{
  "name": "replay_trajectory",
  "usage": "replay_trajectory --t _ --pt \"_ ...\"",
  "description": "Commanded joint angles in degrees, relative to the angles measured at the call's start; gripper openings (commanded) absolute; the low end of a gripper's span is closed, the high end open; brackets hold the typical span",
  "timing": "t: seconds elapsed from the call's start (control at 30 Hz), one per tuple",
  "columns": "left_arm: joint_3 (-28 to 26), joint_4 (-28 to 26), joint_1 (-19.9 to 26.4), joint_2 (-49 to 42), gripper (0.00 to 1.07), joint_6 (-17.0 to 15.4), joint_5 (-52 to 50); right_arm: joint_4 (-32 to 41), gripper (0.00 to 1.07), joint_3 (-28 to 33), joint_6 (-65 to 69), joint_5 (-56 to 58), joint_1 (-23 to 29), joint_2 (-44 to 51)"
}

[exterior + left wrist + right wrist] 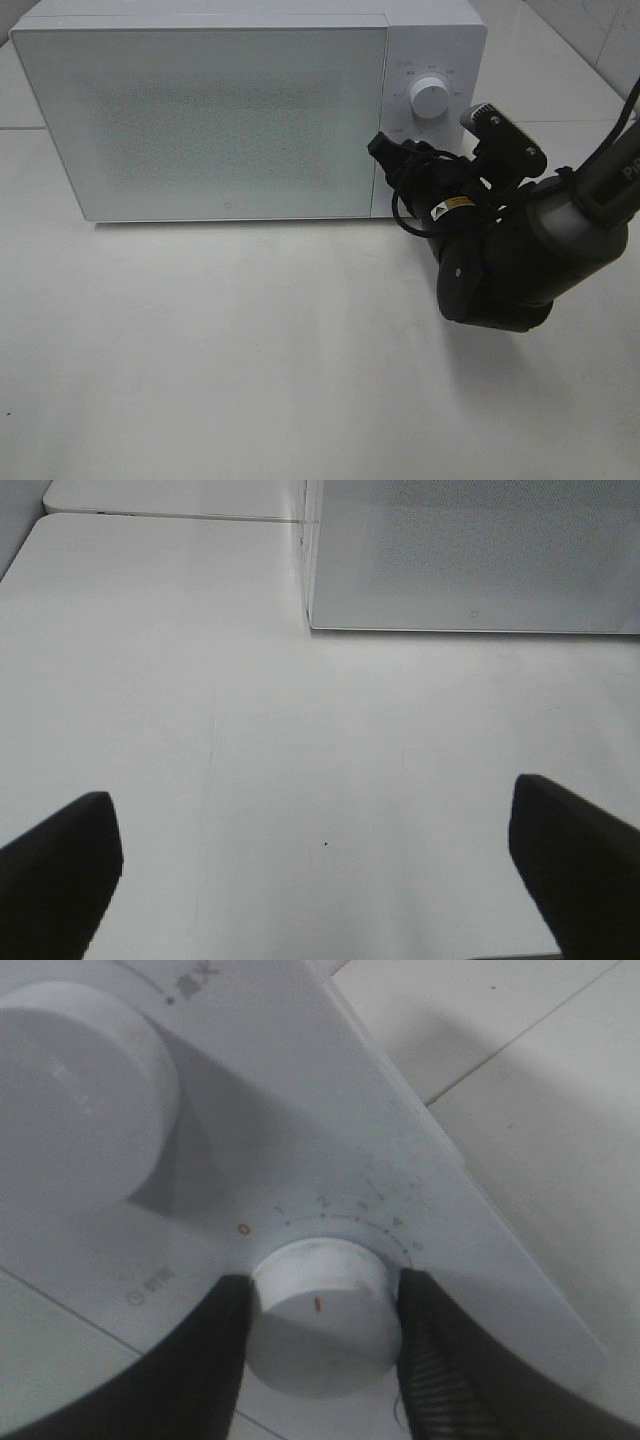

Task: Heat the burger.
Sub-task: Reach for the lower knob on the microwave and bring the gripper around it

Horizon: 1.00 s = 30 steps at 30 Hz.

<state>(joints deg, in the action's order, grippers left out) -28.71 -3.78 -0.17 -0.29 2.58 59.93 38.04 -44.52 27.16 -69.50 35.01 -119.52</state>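
From the high camera, one white microwave (200, 110) stands on the desk (250, 380) with its door shut and one upper knob (429, 97) showing. The right arm (520, 250) carries a small yellow label (452, 208), too small to read.

Left wrist view: two left fingers (60, 870) spread wide above the desk.

Right wrist view: two knobs. The right fingers (190, 1360) clamp the lower knob (320, 1310), which is red-marked and ringed by 0 to 5.

No view shows the burger.

The burger, hidden from every view, cannot be placed.
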Motion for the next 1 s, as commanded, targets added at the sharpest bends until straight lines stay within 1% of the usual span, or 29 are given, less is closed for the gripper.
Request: replay_trajectory --t 0.03,0.07,0.17,0.2,0.37,0.43,0.47,0.53,0.67,0.93,1.0 --pt "0.23 -0.34 0.29 -1.43 0.98 0.11 -0.52 -6.13 0.02 -0.92 10.83 -6.76 0.46 0.17" --pt "0.23 -0.34 0.29 -1.43 0.98 0.11 -0.52 -6.13 0.03 -0.92 14.90 -6.76 0.46 0.17" --pt "0.23 -0.34 0.29 -1.43 0.98 0.11 -0.52 -6.13 0.03 -0.92 16.90 -6.76 0.46 0.17" --pt "0.23 -0.34 0.29 -1.43 0.98 0.11 -0.52 -6.07 0.03 -0.92 20.17 -6.76 0.46 0.17" --pt "0.23 -0.34 0.29 -1.43 0.98 0.11 -0.52 -5.84 0.04 -0.92 24.29 -7.05 0.46 0.17" --pt "0.23 -0.34 0.29 -1.43 0.98 0.11 -0.52 -5.79 0.04 -0.92 29.34 -8.19 0.46 0.17" --pt "0.23 -0.34 0.29 -1.43 0.98 0.11 -0.52 -5.79 0.04 -0.92 29.34 -8.19 0.46 0.17" --pt "0.23 -0.34 0.29 -1.43 0.98 0.11 -0.52 -4.18 0.04 -0.92 36.84 -8.19 0.46 0.17" --pt "0.23 -0.34 0.29 -1.43 0.98 0.11 -0.52 -4.01 0.04 -0.92 40.74 -8.19 0.46 0.17" --pt "0.23 -0.34 0.29 -1.43 0.98 0.11 -0.52 -1.26 0.04 -0.92 53.34 -7.56 0.46 0.17" --pt "0.23 -0.34 0.29 -1.43 0.98 0.11 -0.52 -1.20 0.04 -0.92 54.37 -7.56 0.46 0.17"
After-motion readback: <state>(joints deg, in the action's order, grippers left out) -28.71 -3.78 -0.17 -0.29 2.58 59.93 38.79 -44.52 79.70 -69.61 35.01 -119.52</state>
